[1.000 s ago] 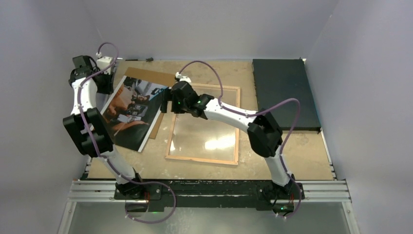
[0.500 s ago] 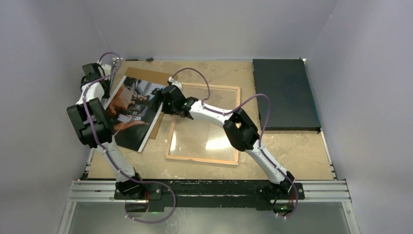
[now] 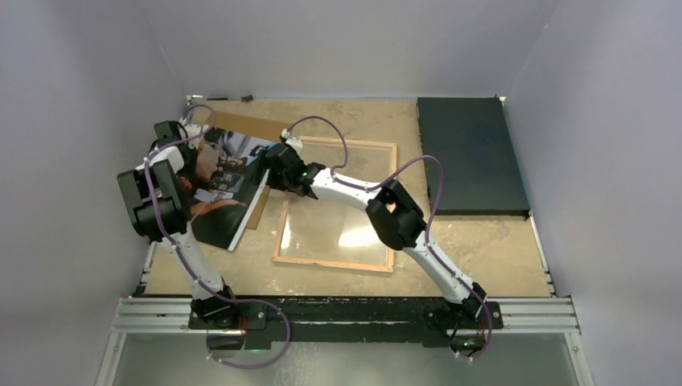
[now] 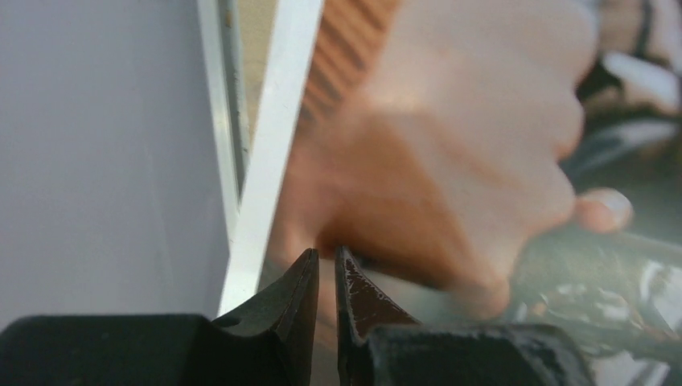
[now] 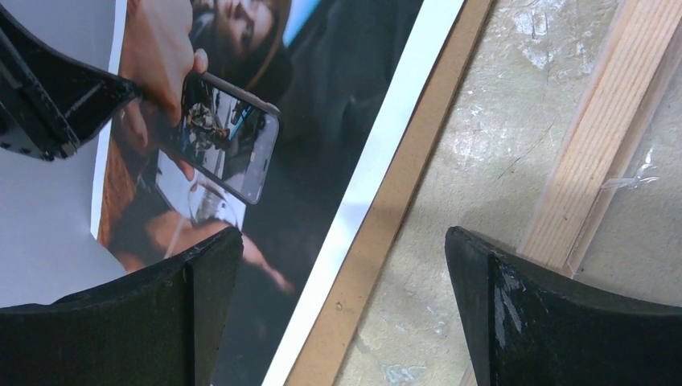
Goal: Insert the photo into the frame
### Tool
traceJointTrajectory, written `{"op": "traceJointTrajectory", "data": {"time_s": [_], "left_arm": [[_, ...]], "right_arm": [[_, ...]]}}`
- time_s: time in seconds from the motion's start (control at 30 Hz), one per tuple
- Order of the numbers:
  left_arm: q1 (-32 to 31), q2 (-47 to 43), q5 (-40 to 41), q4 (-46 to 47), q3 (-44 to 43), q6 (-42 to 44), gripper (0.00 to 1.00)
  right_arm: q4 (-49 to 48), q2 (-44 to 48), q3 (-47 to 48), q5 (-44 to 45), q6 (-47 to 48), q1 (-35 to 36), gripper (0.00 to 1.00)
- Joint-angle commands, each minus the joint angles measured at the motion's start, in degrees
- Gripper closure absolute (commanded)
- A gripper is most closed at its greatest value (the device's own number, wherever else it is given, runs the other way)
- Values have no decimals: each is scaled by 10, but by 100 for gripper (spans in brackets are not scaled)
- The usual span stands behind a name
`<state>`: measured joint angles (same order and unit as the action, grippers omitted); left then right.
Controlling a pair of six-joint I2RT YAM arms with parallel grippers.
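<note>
**A:** From above, where was the photo?

**B:** The photo [image 3: 221,181] lay tilted by the table's [image 3: 482,241] left edge, toward the far left corner, on a brown board [image 3: 241,123]. The frame [image 3: 334,264] lay flat mid-table, wood side up, just beside it. A black mat [image 3: 470,153] sat in the far right corner.

**A:** And the hands?

**B:** The left hand [image 3: 173,135] was at the photo's left edge. The right hand [image 3: 273,165] was at its right edge, between photo and frame.

**A:** The left wrist view?

**B:** The fingers stood nearly together with a thin slit between them, and the blurred photo [image 4: 450,161] was close up beyond. Whether they pinched its edge, I couldn't tell.

**A:** The right wrist view?

**B:** That hand gaped wide and held nothing, hovering over the photo's white border, the board's strip and the frame's [image 5: 595,161] wooden rail. The photo's left edge curled up by the left hand.
</note>
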<state>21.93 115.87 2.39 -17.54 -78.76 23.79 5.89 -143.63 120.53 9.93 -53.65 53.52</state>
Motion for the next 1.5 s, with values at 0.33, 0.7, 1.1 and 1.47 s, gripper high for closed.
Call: {"op": "traceJointTrajectory", "data": {"time_s": [0.33,0.7,1.1,1.47], "left_arm": [[-7,-141,-41,-77,26,74,77],[0,-15,159,105,-38,94,71],[0,17,218,206,-10,125,80],[6,59,187,155,-12,113,81]], "right_arm": [[39,4,-3,15,-39,0,1],[-14,51,-92,4,-44,3,1],[-49,78,-145,4,-45,3,1],[-68,95,-173,4,-48,4,1]]}}
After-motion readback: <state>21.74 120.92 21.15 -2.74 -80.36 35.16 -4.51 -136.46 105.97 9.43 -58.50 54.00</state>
